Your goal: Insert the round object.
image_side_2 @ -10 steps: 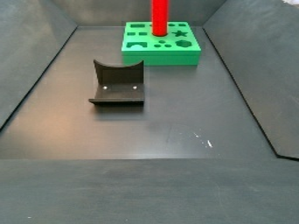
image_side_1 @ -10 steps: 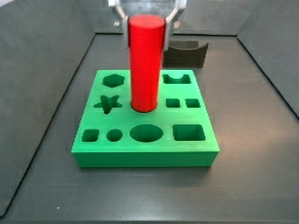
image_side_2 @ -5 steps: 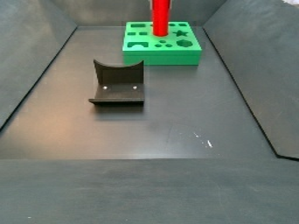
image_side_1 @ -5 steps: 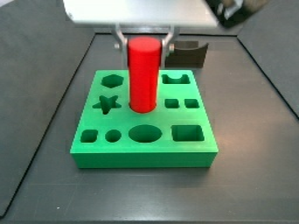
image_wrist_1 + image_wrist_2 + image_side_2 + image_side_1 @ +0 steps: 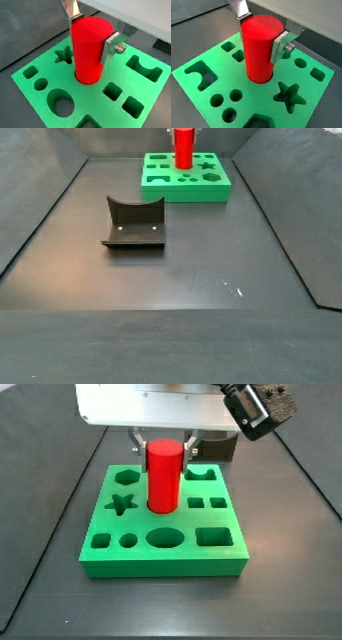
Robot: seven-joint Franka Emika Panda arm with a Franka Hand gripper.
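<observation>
Dark surface (image 5: 187,258) carries the green block (image 5: 167,554), where the red cylinder (image 5: 162,476) has sunk lower into its round hole, pincer (image 5: 90,31) still pinching it, so insertion nears completion.

Red round object (image 5: 89,47); green block (image 5: 40,105); silver tool (image 5: 91,31).

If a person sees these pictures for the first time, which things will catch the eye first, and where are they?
The bright red cylinder stands upright in the middle of the green block, its lower end in a round hole. The tool sits at its upper part, one silver finger on each side. In a side view, the dark fixture stands apart on the floor.
</observation>
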